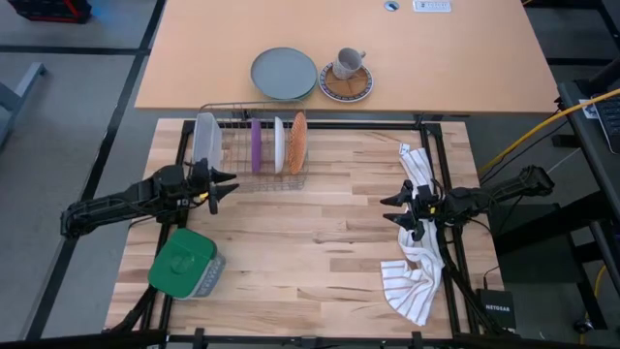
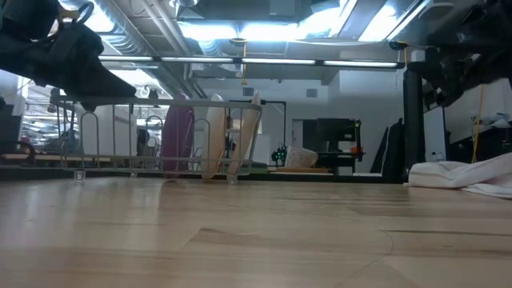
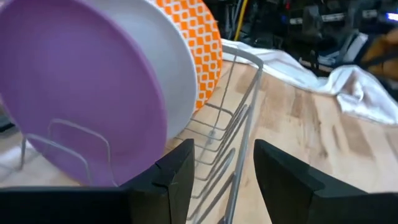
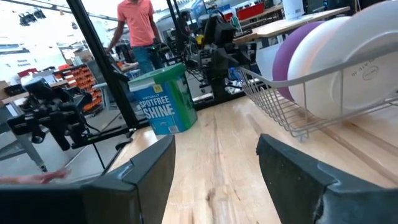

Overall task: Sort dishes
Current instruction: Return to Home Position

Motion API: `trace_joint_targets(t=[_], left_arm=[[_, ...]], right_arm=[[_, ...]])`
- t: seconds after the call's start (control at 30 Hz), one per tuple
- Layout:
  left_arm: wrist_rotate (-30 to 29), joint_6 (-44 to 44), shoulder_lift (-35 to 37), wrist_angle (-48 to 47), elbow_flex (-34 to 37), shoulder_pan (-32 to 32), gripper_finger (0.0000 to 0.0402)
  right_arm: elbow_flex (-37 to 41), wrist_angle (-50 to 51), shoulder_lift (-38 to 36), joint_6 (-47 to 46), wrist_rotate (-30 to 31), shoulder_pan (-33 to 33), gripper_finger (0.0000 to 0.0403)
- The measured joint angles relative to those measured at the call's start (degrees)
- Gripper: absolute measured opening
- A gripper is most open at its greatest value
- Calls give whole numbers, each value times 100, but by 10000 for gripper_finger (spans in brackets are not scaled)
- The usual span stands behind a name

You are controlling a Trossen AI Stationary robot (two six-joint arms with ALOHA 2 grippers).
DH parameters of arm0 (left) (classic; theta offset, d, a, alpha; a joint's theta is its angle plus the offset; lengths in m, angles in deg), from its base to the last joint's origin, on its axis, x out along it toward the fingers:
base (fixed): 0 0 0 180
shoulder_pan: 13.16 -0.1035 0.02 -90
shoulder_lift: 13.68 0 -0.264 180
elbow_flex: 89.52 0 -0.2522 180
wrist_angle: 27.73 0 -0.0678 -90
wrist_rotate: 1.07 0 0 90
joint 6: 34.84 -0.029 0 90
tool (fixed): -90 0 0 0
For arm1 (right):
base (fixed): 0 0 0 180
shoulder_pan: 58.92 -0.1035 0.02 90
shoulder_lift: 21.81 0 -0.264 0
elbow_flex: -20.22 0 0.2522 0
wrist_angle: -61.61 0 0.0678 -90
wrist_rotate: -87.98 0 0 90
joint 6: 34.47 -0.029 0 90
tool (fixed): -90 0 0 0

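Note:
Three plates stand on edge in the wire dish rack (image 1: 237, 145) at the table's far left: purple (image 1: 256, 145), white (image 1: 278, 145), orange-red patterned (image 1: 298, 142). In the left wrist view they show as purple (image 3: 81, 93), white (image 3: 174, 68), orange (image 3: 205, 43). My left gripper (image 1: 225, 186) is open and empty at the rack's near left corner. My right gripper (image 1: 395, 210) is open and empty at the table's right, over the white towel's edge.
A green-lidded tub (image 1: 184, 264) stands near the left front. A white striped towel (image 1: 417, 262) lies along the right edge. A clear container (image 1: 206, 138) sits in the rack's left end. On the far desk are a grey-blue plate (image 1: 284, 74) and a cup on a saucer (image 1: 347, 78).

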Motion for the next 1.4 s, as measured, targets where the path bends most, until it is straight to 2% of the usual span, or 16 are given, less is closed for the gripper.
trace_joint_targets(t=[0.3, 0.73, 0.97, 1.4], left_arm=[[1, -658, -8, 24, 13, 1, 155], [-19, -663, -8, 52, 15, 1, 155], [-20, -663, -8, 59, 15, 1, 155], [-21, -664, -8, 63, 15, 1, 155]], right_arm=[[4, 2, 1, -30, 54, 2, 232], [9, 187, 0, -208, -30, 2, 232], [11, 799, 2, -888, -31, 2, 232], [4, 890, 4, -898, -38, 2, 232]])
